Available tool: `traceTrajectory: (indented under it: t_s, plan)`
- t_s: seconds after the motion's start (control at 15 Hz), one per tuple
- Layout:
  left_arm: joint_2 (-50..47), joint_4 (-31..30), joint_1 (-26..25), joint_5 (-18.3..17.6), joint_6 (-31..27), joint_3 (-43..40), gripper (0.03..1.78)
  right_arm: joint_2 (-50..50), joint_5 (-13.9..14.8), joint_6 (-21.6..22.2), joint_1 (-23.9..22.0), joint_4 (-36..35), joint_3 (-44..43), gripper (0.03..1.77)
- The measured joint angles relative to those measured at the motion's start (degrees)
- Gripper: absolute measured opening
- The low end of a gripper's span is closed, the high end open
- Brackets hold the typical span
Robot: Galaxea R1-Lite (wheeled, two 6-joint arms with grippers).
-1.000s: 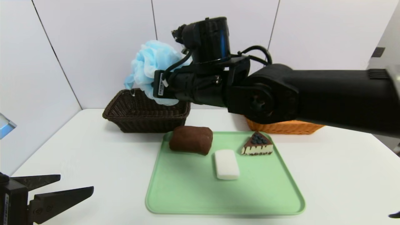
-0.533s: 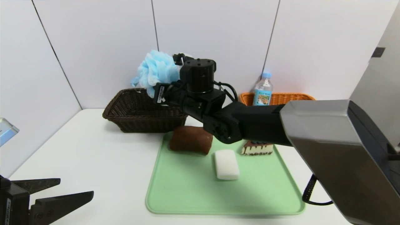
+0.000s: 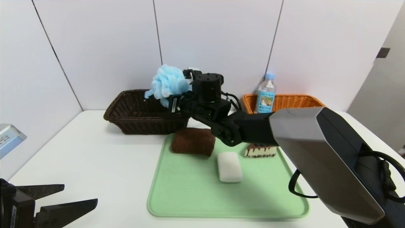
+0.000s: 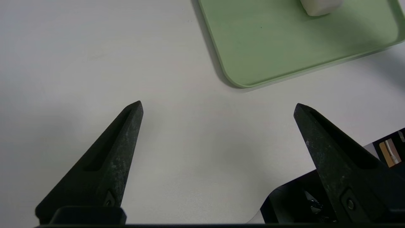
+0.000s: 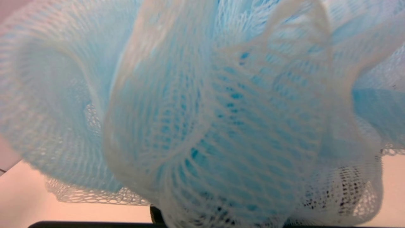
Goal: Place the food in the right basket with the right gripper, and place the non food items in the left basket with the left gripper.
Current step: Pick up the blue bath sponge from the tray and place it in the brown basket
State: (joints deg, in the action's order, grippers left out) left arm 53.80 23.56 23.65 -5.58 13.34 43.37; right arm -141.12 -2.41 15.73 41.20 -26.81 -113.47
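Head view: my right gripper [image 3: 177, 102] is clamped on the blue bath pouf [image 3: 166, 83], above the dark basket's [image 3: 126, 120] right rim. I judge I should center it over that basket, then release. My left gripper [image 3: 57, 199] waits spread wide, well apart.

You've got a light-blue mesh pouf [image 3: 167, 83] over a dark brown woven basket [image 3: 139, 114], and an orange wicker basket [image 3: 291, 101] holding a clear bottle [image 3: 265, 94] with a pale blue cap. On your mint-green tray [image 3: 190, 196] sit a brown towel [image 3: 193, 141], a white soap bar [image 3: 229, 166] and a cake slice [image 3: 260, 151] striped dark and cream.
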Motion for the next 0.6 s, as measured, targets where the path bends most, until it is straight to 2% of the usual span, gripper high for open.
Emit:
traceTrajectory:
  t_s: [0.27,0.47,0.6]
  plan:
    - [0.2,-0.1,0.1,0.0,-0.1,-0.2,1.69,-0.4,-0.4,0.0,0.0,0.0,0.0,0.43]
    - [0.3,-0.1,0.2,0.0,-0.7,-0.2,1.69,-0.4,-0.4,0.0,0.0,0.0,0.0,0.84]
    - [0.3,-0.1,0.2,0.0,-0.7,-0.2,1.69,-0.3,-0.4,0.0,0.0,0.0,0.0,1.03]
